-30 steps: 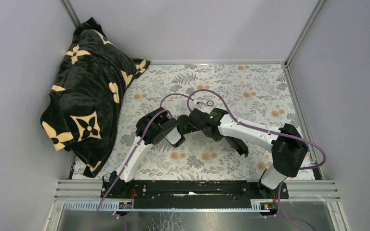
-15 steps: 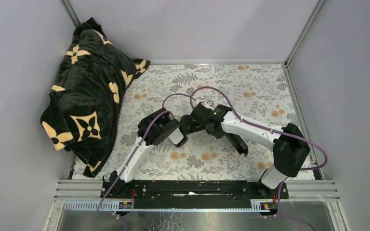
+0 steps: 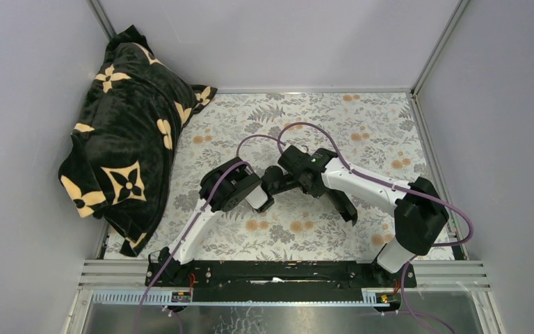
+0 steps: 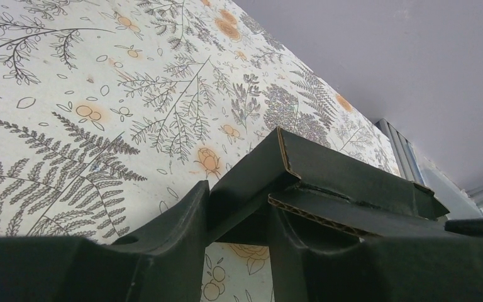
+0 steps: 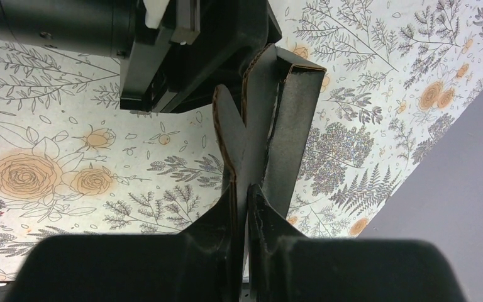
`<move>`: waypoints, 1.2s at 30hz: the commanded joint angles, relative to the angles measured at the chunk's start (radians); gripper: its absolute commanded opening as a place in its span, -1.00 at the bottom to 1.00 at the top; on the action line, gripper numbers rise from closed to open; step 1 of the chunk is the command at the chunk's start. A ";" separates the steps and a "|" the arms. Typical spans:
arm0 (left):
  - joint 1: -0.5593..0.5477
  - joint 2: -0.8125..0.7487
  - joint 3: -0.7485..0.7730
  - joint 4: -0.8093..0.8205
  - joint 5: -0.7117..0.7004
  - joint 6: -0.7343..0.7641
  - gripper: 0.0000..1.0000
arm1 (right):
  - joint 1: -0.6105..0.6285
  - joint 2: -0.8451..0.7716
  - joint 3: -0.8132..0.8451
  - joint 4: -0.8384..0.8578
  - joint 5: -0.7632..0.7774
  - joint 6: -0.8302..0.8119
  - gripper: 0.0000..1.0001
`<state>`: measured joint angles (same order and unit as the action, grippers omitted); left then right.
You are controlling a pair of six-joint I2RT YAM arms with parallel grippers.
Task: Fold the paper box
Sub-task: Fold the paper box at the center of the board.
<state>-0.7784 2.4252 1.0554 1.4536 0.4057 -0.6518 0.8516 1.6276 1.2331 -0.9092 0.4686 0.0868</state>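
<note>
Top external shows us both arms bent inward, their wrists meeting over the middle of the floral table [image 3: 368, 125]. We see the left gripper [image 4: 239, 217] clamped on the paper box [image 4: 333, 179] between them, and the right gripper [image 5: 244, 211] pinched tight on a flap edge. A black blanket [image 3: 125, 132] lies heaped far left, well apart.

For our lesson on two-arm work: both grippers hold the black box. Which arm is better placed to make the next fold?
Probably the right. The right gripper pinches one thin flap of the box, while the left gripper clamps a folded corner and can steady it.
</note>
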 commanded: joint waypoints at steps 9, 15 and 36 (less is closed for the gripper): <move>-0.008 -0.036 0.038 -0.217 -0.095 0.076 -0.38 | -0.020 0.045 -0.048 0.129 -0.297 0.025 -0.77; -0.017 -0.103 0.027 -0.337 -0.153 0.121 -0.52 | -0.023 0.041 -0.035 0.115 -0.301 0.032 -0.76; -0.041 -0.328 0.035 -0.873 -0.307 0.249 -0.60 | -0.043 -0.137 -0.045 0.092 -0.241 0.101 -0.28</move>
<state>-0.8162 2.1208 1.0534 0.7597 0.2123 -0.4706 0.8028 1.5501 1.2076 -0.8509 0.4057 0.1135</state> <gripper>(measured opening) 0.324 0.345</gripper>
